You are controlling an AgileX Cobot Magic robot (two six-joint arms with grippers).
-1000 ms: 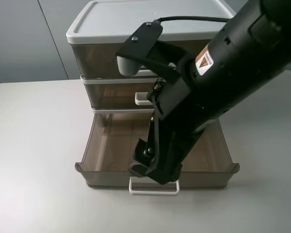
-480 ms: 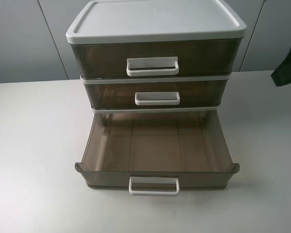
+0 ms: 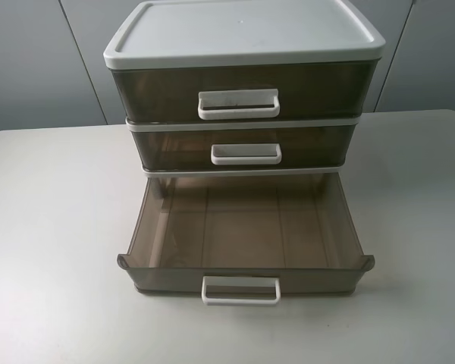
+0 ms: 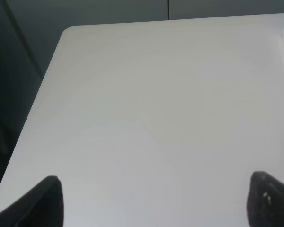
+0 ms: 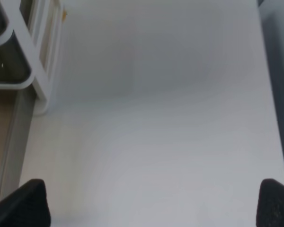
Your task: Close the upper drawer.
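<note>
A three-drawer cabinet [image 3: 243, 45] with a white top and smoky brown drawers stands at the back of the white table [image 3: 53, 227]. The upper drawer [image 3: 159, 91], with its white handle [image 3: 238, 104], sits flush in the cabinet. The middle drawer [image 3: 167, 148] is also flush. The bottom drawer [image 3: 243, 224] is pulled far out and empty. Neither arm shows in the exterior view. My left gripper [image 4: 156, 203] is open over bare table. My right gripper [image 5: 154, 205] is open over the table beside the cabinet's corner [image 5: 23, 71].
The table's rounded corner and a dark drop beyond it [image 4: 19, 94] show in the left wrist view. The open bottom drawer's side wall [image 5: 9, 142] lies close to the right gripper. A grey wall [image 3: 30, 68] stands behind the table.
The right arm, which reached across the front of the cabinet a second ago, has pulled away to the right and left the exterior view. The drawers have not moved.
</note>
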